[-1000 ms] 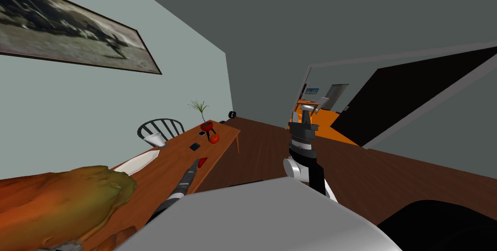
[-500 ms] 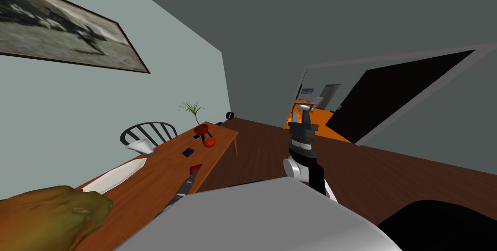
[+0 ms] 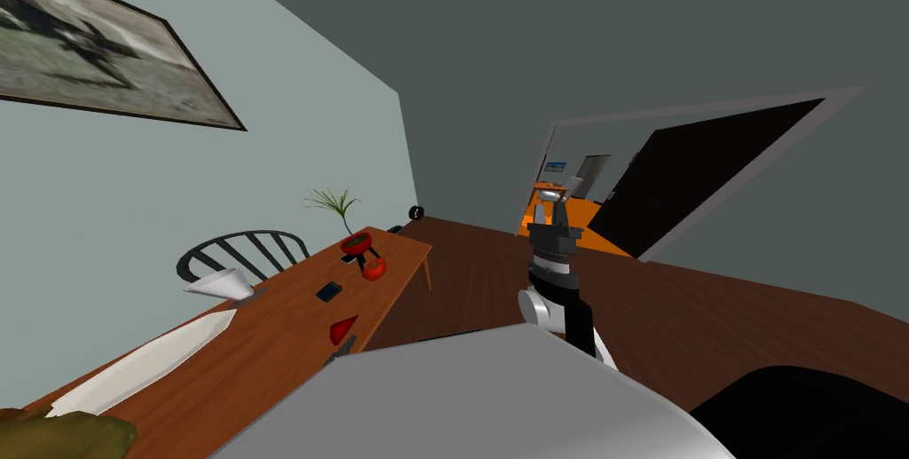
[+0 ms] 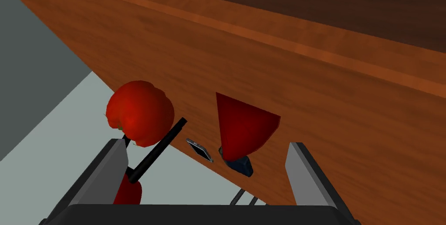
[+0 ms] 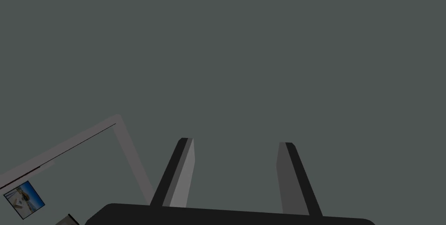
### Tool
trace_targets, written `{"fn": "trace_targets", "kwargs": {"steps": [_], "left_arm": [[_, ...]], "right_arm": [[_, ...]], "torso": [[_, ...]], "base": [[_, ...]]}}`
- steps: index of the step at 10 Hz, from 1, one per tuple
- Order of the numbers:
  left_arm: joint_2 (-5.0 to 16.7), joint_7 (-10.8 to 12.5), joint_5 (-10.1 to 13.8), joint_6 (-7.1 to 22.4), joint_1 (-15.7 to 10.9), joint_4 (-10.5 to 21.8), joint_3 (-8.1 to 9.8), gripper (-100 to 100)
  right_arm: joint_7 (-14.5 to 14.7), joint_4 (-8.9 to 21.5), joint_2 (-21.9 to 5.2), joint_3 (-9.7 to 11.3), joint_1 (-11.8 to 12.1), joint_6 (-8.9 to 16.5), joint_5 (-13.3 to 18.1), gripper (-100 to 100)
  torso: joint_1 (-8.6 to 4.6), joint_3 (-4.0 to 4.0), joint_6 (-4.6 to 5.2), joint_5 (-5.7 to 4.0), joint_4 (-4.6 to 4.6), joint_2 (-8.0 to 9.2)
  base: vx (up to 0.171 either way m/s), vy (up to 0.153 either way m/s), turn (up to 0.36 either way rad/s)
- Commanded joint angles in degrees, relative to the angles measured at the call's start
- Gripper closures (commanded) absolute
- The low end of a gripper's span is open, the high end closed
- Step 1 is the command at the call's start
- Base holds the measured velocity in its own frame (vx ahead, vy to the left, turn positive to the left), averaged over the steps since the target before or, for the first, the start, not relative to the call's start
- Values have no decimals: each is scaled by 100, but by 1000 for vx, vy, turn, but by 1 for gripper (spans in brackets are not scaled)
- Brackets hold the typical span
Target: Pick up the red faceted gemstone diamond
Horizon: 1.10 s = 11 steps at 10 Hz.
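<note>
**Left gripper spread in front of the red diamond on the counter**

The left wrist view shows the red diamond (image 4: 244, 124) from close by. It is a dark red, cone-like stone with flat faces, and it lies on the wooden counter (image 4: 339, 105). The left gripper (image 4: 207, 144) points toward it. Its two fingers (image 4: 305, 174) stand wide apart, one on each side of the diamond, and neither touches it. I cannot tell if the stone is already between them or just ahead of the tips. Past the diamond this view shows a small dark blue thing (image 4: 239, 166), a little phone (image 4: 199, 149), a black rod (image 4: 157, 150) and a round red fruit (image 4: 139, 112).

The head view shows the whole counter along the pale wall, with the diamond close to its edge on the floor side. A red pot (image 3: 355, 243) stands farther along and holds a thin green plant (image 3: 333, 203); the fruit is just beside the pot. A white cone-like thing (image 3: 222, 283) and a long white dish (image 3: 142, 365) lie nearer to the wall, and a dark chair (image 3: 240, 249) stands behind the counter. The left arm shows here as a dark tip just beside the diamond.

The right arm is raised in front of the chest, and the right gripper (image 5: 236, 141) has its fingers apart.
</note>
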Motion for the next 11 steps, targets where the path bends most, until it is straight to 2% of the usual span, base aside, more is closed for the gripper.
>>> {"fn": "trace_targets", "kwargs": {"steps": [1, 5, 9, 11], "left_arm": [[138, -104, -17, 211, 29, 77, -64, -100], [654, -388, -63, 672, 19, 428, -285, -100], [1114, -581, -113, 968, -38, 677, -474, -100], [1416, -682, -153, 1120, -105, 818, -574, -100]], "right_arm": [[0, 0, 0, 0, 0, 0, 0, 0], [0, 0, 0, 0, 0, 0, 0, 0], [0, 0, 0, 0, 0, 0, 0, 0], [0, 0, -1, 0, 0, 0, 0, 0]], "torso": [[0, 0, 0, 0, 0, 0], [7, -4, 1, 2, -1, -7], [6, 0, 1, 2, 0, 0], [21, -5, 1, 4, -2, -10]], "base": [[66, 0, -39], [101, 4, -66], [89, 11, -36], [113, 53, -31]]}}
